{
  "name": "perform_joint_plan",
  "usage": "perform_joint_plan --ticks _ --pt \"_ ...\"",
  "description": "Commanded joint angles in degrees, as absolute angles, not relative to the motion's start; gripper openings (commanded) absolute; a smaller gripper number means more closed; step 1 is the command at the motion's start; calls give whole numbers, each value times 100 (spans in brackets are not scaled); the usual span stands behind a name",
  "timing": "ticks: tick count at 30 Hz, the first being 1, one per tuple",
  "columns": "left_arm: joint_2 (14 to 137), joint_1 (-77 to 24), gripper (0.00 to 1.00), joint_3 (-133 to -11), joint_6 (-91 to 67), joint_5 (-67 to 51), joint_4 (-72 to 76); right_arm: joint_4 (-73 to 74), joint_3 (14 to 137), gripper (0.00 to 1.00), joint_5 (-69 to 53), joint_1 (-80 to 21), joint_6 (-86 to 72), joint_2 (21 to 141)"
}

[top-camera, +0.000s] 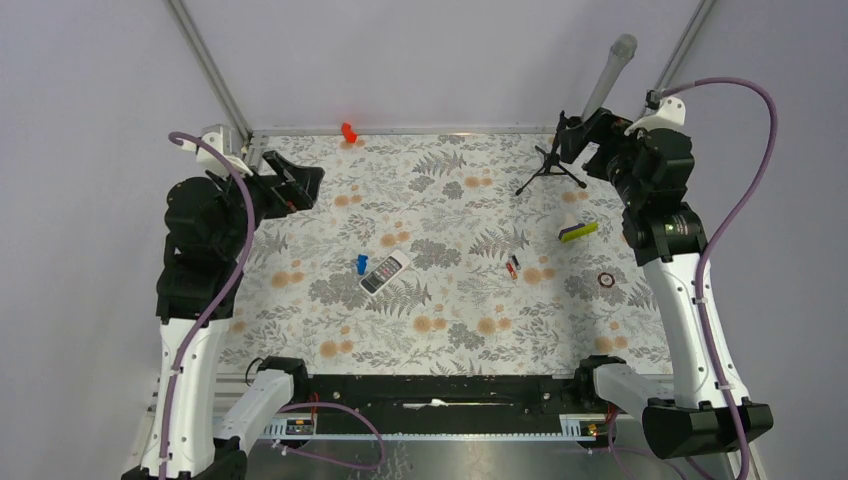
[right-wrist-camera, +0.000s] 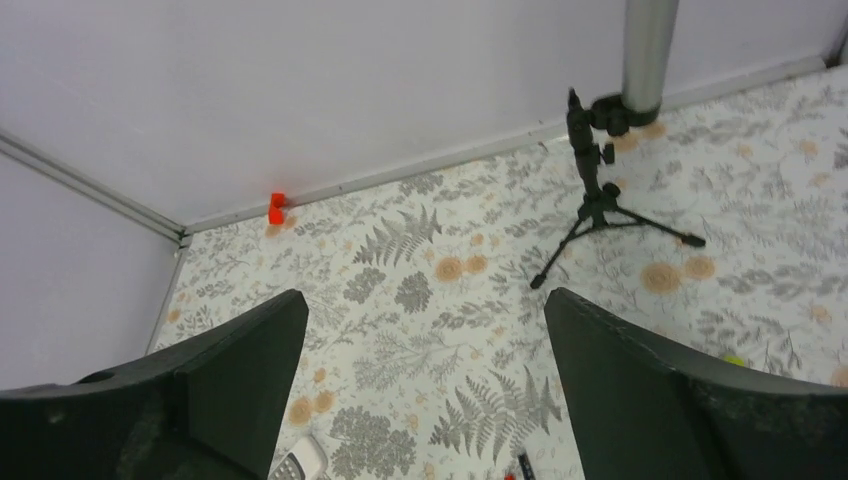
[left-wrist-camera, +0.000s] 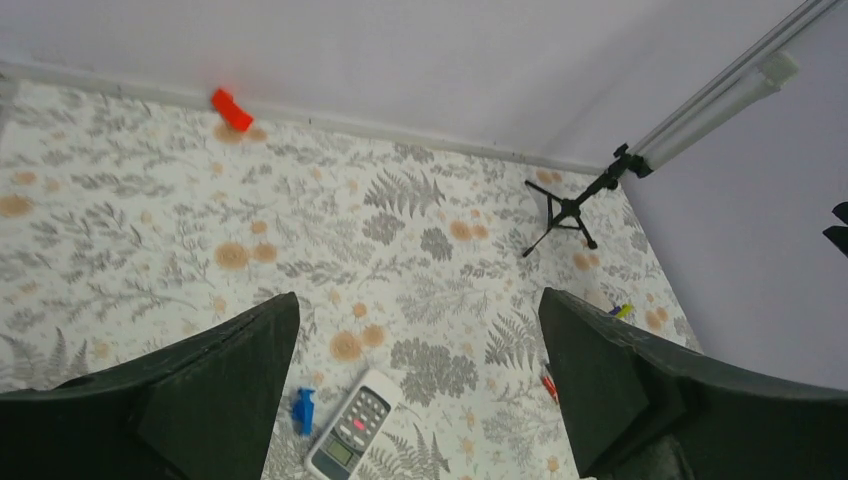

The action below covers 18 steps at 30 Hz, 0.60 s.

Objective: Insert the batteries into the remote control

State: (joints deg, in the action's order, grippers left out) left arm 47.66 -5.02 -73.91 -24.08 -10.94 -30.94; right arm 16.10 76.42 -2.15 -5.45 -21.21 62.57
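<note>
Two hands, both spread wide, nothing in either, both up off the counter (top-camera: 450,335). Remote control (top-camera: 385,273) lies approx mid-counter, angled, button panel up. Left hand (top-camera: 298,186) hangs well left of the remote & further back. Right hand (top-camera: 578,135) hangs well right of the remote & far back. A black tripod (top-camera: 550,168) stands just on the remote's side of that hand. Small blue piece (top-camera: 361,263) sits just beside the remote's left edge; touching or not, can't tell. Batteries (top-camera: 512,267) lie together right of the remote, well apart from it. Further right of the remote: yellow-green bar (top-camera: 578,231), then a dark ring (top-camera: 606,279). Red plastic piece (top-camera: 348,131) sits far behind the remote, at the counter's back edge.
</note>
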Motion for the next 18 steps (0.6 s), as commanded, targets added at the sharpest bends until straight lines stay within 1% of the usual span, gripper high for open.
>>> perform_joint_plan --ticks 1,4,7,9,11,16,18 --pt "4647 -474 99 -7026 -2764 -1280 -2961 1650 7192 99 177 -519 -2520 6019" --pt "4597 -462 99 -6817 -2845 -1289 -2949 1410 6808 100 -180 -519 -2638 5829" --pt "4618 -456 99 -6515 -2859 -2117 -2843 1061 6381 100 -1080 -520 -2645 5641" --pt "4591 -464 99 -6180 -3028 -2727 -2600 991 6219 100 -1310 -519 -2787 5590" --pt "4538 -486 99 -5766 -3309 -2935 -2431 974 6009 100 -1283 -519 -2933 5537" --pt "4203 -646 99 -4843 -3720 -2458 -2398 904 5576 100 -998 -521 -3262 5389" --pt "4127 -668 99 -4413 -4030 -1899 -2628 849 5416 99 -958 -519 -3544 5318"
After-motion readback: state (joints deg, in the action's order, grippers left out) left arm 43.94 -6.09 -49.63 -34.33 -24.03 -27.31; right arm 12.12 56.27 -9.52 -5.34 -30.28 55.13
